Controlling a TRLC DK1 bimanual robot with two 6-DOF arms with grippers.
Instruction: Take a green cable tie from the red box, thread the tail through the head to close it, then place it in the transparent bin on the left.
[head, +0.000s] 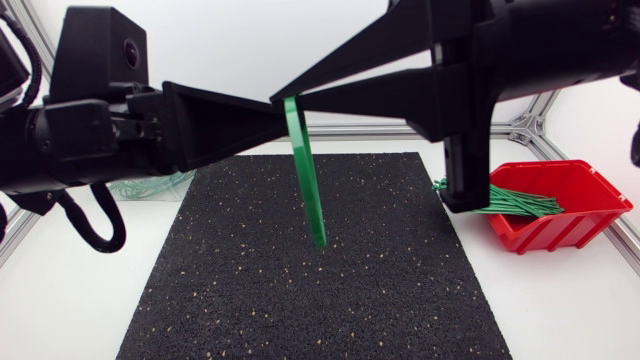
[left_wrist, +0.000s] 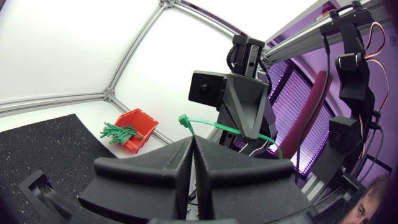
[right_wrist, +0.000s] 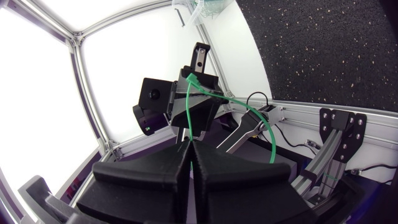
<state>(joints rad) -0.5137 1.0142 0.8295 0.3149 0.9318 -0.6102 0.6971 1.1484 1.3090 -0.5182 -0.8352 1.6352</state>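
Head view: both arms are up over the speckled black mat (head: 300, 300), and their tips meet in mid-air. My left hand (head: 278, 123) comes in from the left and my right hand (head: 287, 97) from the right. The tie (head: 308, 180) hangs from the point where they meet. It is a flat, glossy green strap that drops free above the mat. The red box (head: 590, 185) is hard moulded plastic and sits at the right of the white bench (head: 560, 310) with a bundle of spare ties (head: 520, 203) in it. The clear bin (head: 150, 186) shows only as a sliver behind my left arm.

Left wrist view: my left hand's matte wedges are pressed flush, with no gap between them. The tie rises from their tips to its small blocky head, then runs as a thin, springy line across to the right hand, which looks pinched on it too.

Right wrist view: my right hand's wedges are likewise closed flat, and the strap stands up out of their tips. It reaches the left hand, then bows over in a wide arc, and bends back round to my right hand.

I judge this to be the threading step. The tie is gripped by both hands but not yet closed into a loop. The next move calls for lining the tail up with the slot. That needs fine alignment, because the strap is narrow and bendy. I cannot make out the slot itself.
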